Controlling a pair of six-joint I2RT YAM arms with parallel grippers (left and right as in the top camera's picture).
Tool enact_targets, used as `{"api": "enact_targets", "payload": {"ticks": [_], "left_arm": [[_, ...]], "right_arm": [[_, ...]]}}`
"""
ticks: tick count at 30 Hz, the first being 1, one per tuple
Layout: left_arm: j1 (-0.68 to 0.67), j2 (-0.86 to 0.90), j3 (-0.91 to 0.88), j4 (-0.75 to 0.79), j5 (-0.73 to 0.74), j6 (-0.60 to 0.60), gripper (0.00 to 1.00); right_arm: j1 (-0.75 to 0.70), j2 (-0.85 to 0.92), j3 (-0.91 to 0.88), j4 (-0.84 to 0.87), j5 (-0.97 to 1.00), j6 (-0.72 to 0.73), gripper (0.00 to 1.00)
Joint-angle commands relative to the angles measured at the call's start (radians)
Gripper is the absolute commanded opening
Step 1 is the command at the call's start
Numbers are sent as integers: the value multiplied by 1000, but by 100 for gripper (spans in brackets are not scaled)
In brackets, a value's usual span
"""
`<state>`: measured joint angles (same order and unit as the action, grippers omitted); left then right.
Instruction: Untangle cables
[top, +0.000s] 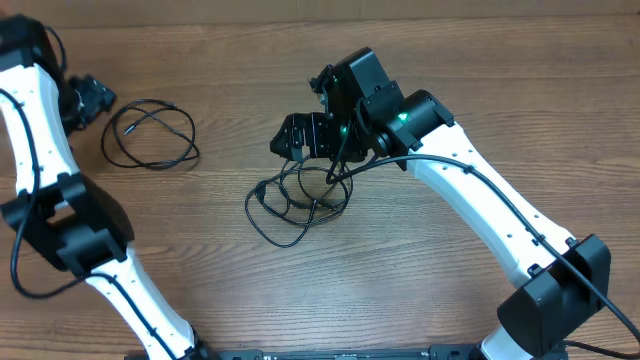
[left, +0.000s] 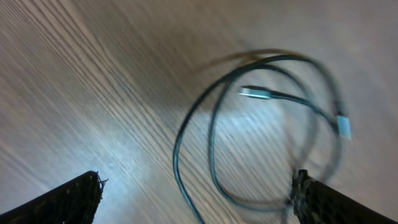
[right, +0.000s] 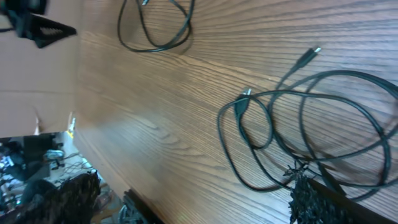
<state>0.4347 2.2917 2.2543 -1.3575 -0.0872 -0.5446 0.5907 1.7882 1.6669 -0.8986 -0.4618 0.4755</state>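
One black cable (top: 150, 135) lies as a separate loop on the table at the far left. In the left wrist view it (left: 205, 124) shows a silvery plug (left: 255, 93). My left gripper (top: 95, 98) (left: 198, 180) is open just left of and above this loop, holding nothing. A tangled bundle of black cables (top: 300, 200) (right: 311, 112) lies mid-table. My right gripper (top: 300, 135) (right: 198, 180) is open above the bundle's far side. Its right finger overlaps a few strands; I cannot tell if they touch. The separate loop (right: 155, 31) also shows in the right wrist view.
The wooden table (top: 450, 80) carries both cable groups. The table's edge (right: 99, 162) and floor clutter beyond it show in the right wrist view. Thicker black arm wires run along my right arm (top: 480, 190).
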Motion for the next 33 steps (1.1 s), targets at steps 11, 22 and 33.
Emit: {"api": "enact_targets", "payload": {"ticks": [11, 22, 33], "left_arm": [[7, 196, -8, 69, 95, 87, 100], [8, 332, -8, 76, 74, 104, 92], [8, 336, -8, 91, 72, 104, 27]], "right_arm": [[5, -2, 28, 1, 59, -1, 100], [5, -2, 28, 5, 61, -1, 100], [5, -2, 28, 26, 61, -1, 100]]}}
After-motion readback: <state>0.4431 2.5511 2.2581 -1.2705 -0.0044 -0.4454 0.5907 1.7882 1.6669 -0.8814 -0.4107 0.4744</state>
